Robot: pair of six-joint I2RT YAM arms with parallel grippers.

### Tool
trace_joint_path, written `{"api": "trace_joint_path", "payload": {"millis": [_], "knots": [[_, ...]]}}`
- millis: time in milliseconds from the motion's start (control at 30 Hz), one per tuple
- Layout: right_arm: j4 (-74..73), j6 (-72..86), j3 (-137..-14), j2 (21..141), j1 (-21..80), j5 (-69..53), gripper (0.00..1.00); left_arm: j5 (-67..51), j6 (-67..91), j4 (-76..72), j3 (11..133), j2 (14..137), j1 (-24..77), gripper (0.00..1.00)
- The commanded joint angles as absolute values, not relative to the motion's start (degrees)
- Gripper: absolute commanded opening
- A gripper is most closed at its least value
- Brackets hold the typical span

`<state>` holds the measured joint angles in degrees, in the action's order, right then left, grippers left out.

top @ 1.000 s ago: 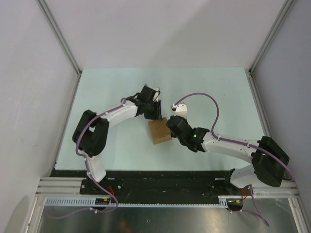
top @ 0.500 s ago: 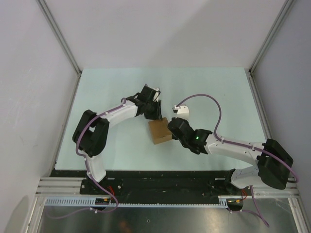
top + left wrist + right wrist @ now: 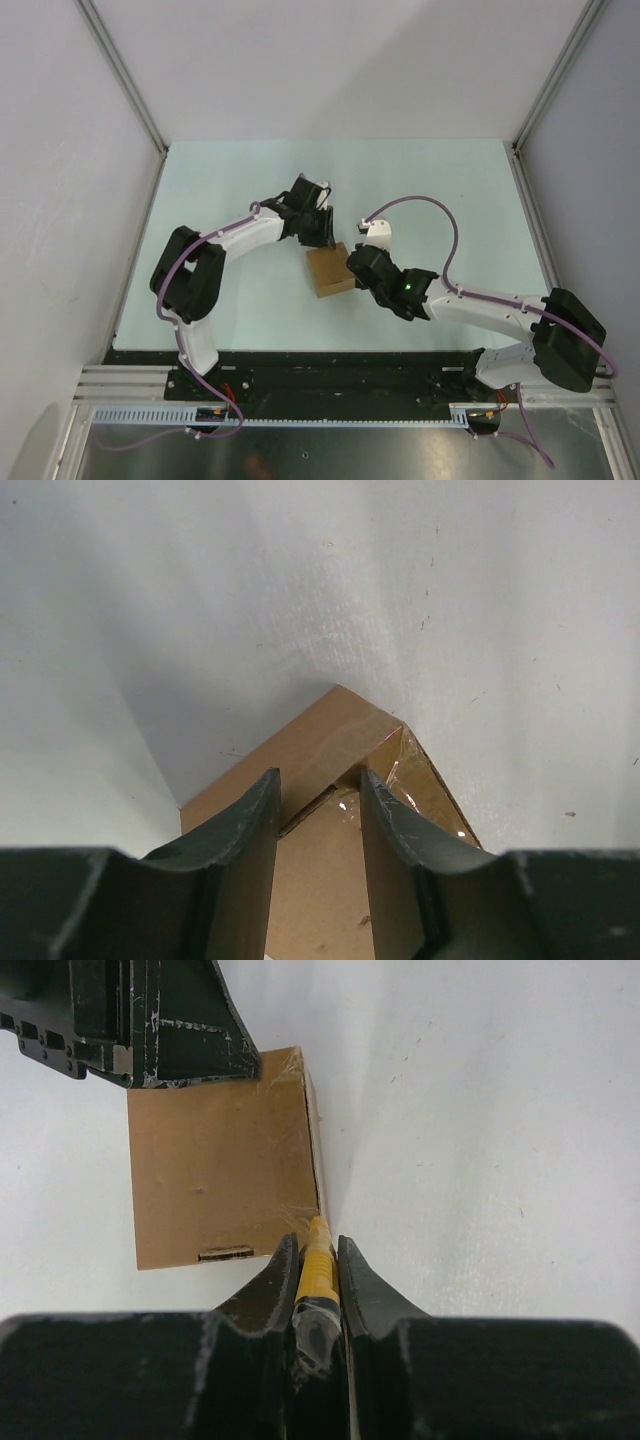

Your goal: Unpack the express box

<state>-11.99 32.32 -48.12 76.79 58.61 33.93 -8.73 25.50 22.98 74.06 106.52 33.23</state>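
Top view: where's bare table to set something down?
Bare table runs along the back wall, beyond both arms, widest far right. A smaller patch lies between the express box and the arm bases. Crowded at the box: left end effector on its far side, right end effector with the cutter at its right.

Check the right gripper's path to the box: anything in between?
Nothing visible. The right gripper is shut on a yellow cutter, and the cutter's tip is already at the near corner of the box. The left gripper is over the box's far side, off that path.
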Motion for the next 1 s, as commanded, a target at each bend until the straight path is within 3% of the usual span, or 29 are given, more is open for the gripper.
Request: {"api": "trace_joint_path", "payload": {"millis": [0,300,967], "knots": [[-13.8,31.73,-46.93,77.96,59.85,31.9,0.0,-2.55,23.91,29.18,71.02,112.06,32.96,0.4],[-10.37,28.48,-50.71,72.52,58.45,35.68,0.0,-3.25,22.85,29.27,72.77,109.42,32.87,0.47],[-12.92,25.23,-51.42,70.57,50.55,31.56,0.0,-7.55,21.8,29.27,82.36,104.42,28.39,0.8]]}}
